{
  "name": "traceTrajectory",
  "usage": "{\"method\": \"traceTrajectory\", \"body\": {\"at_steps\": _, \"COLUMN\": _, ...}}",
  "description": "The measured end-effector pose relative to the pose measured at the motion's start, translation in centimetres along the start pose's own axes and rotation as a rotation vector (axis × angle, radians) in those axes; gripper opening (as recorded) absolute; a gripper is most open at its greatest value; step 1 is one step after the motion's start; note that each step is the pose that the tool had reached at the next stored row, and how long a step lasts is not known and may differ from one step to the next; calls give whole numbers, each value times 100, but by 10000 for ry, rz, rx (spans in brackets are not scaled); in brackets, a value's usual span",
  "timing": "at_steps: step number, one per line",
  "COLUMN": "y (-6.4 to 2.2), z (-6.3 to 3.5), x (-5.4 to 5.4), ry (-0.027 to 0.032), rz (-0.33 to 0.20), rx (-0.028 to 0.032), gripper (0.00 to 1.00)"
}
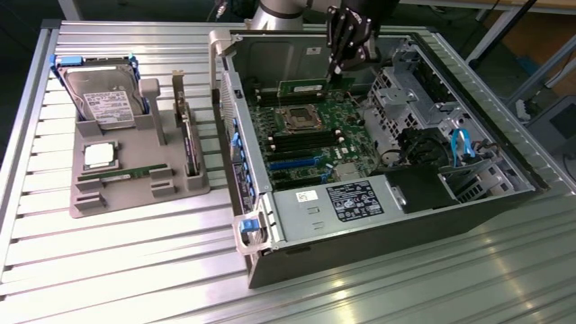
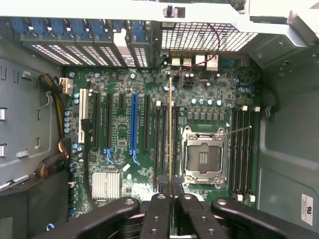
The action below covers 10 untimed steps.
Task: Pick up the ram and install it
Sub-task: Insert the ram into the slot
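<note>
Gripper (image 1: 338, 73): pinched narrow on ram (image 1: 303, 88), stick held on edge | place: over motherboard (image 1: 311, 152) memory slots (image 2: 162, 144) beside CPU socket (image 1: 298, 119), inside open computer case (image 1: 378, 251) on counter (image 1: 135, 256)

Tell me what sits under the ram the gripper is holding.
Under the ram, clamped in the gripper, lies the motherboard: black memory slots beside the open processor socket. The stick's edge covers the strip directly beneath it.
</note>
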<state>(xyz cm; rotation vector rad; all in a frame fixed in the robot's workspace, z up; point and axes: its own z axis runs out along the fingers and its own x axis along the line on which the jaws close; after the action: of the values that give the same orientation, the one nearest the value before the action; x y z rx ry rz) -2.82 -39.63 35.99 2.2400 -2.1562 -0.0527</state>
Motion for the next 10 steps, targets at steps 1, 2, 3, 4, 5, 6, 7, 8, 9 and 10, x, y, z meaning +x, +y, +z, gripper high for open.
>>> {"method": "traceTrajectory", "body": {"at_steps": 1, "y": -2, "z": 47, "x": 0, "ry": 1, "rz": 0, "rx": 0, "gripper": 12}}
{"method": "traceTrajectory", "body": {"at_steps": 2, "y": -3, "z": 76, "x": 1, "ry": -1, "rz": 1, "rx": 1, "gripper": 12}}
{"method": "traceTrajectory", "body": {"at_steps": 3, "y": -5, "z": 118, "x": 1, "ry": 0, "rz": 1, "rx": 0, "gripper": 12}}
{"method": "traceTrajectory", "body": {"at_steps": 4, "y": -6, "z": 136, "x": 2, "ry": -1, "rz": 1, "rx": 1, "gripper": 12}}
{"method": "traceTrajectory", "body": {"at_steps": 5, "y": -7, "z": 154, "x": 3, "ry": 0, "rz": 0, "rx": 0, "gripper": 12}}
{"method": "traceTrajectory", "body": {"at_steps": 6, "y": -9, "z": 195, "x": 5, "ry": -1, "rz": 1, "rx": 1, "gripper": 12}}
{"method": "traceTrajectory", "body": {"at_steps": 7, "y": -10, "z": 221, "x": 6, "ry": -1, "rz": 1, "rx": 1, "gripper": 12}}
{"method": "traceTrajectory", "body": {"at_steps": 8, "y": -11, "z": 250, "x": 7, "ry": 1, "rz": 0, "rx": 0, "gripper": 12}}
{"method": "traceTrajectory", "body": {"at_steps": 9, "y": -13, "z": 284, "x": 8, "ry": 0, "rz": 0, "rx": 0, "gripper": 12}}
{"method": "traceTrajectory", "body": {"at_steps": 10, "y": -14, "z": 306, "x": 10, "ry": -1, "rz": 0, "rx": 0, "gripper": 12}}
